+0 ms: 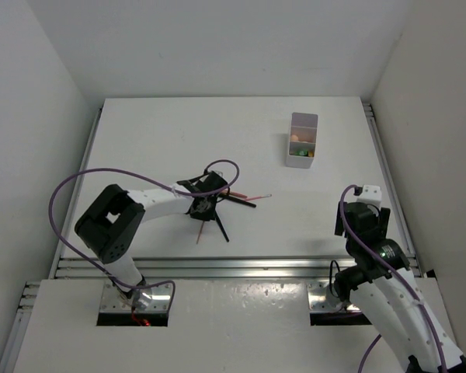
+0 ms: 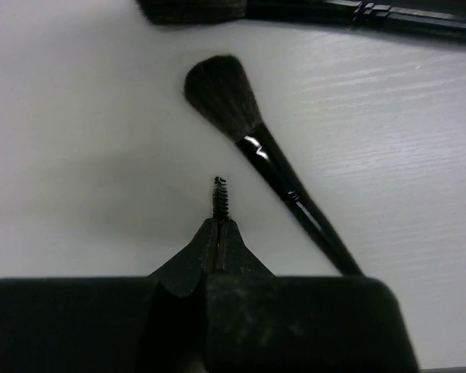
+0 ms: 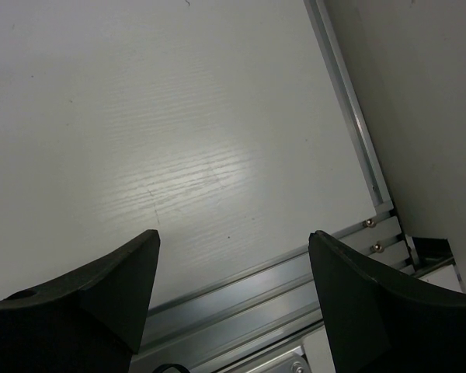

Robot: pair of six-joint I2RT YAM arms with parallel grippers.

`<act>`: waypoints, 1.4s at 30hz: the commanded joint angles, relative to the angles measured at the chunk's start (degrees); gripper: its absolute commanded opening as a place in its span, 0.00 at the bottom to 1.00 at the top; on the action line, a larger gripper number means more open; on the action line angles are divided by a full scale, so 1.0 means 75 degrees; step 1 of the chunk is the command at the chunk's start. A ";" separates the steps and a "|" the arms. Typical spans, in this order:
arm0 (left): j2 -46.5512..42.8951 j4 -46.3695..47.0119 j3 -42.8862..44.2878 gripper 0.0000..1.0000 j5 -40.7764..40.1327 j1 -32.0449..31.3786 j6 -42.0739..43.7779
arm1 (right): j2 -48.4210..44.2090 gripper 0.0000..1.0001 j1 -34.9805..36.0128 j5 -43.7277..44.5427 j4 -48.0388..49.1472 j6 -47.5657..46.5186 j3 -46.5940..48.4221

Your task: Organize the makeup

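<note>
Counter (image 1: 163, 140): white, matte, with a faint wood grain.
Box (image 1: 300, 163): translucent white, two compartments, upright on the counter's far right.
Rails (image 1: 233, 266): aluminium, along the counter's near and side edges.
Walls (image 1: 217, 47): plain white, on three sides.

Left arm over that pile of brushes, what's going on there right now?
The left arm has its jaws shut on a small spoolie brush, beside a black powder brush in the loose makeup mid-table. The right arm hangs near the right edge, jaws open and empty. The translucent box at the back holds a few items.
</note>
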 commanded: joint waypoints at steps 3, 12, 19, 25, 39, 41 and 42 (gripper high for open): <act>-0.0690 -0.1064 -0.0199 0.00 -0.0353 0.0052 0.0619 | 0.0105 0.78 0.0056 0.0133 0.0159 -0.0197 0.0425; -0.2788 0.0455 -0.0339 0.00 -0.0846 0.0205 0.1908 | 0.0433 0.78 0.0056 -0.0336 0.0663 -0.0044 0.0472; -0.2990 0.4701 0.0187 0.00 -0.0450 0.0041 0.4962 | 0.0972 0.86 0.0032 -0.1600 0.2171 -0.0535 -0.0298; 0.0206 0.6457 0.3512 0.00 0.0230 -0.0030 0.5039 | 0.1570 0.87 -0.0225 -0.3428 0.3908 -0.0689 -0.1343; 0.7300 1.1157 1.0712 0.00 0.1989 -0.0287 0.4242 | 0.1547 0.87 -0.0624 -0.4203 0.2938 -0.1778 -0.0641; 0.8013 1.1462 1.1203 0.00 0.1989 -0.0405 0.4323 | 0.1360 0.87 -0.0647 -0.4087 0.2646 -0.1849 -0.0629; 0.8154 1.1660 1.1204 0.00 0.1989 -0.0486 0.4324 | 0.1301 0.87 -0.0670 -0.3808 0.2493 -0.1826 -0.0629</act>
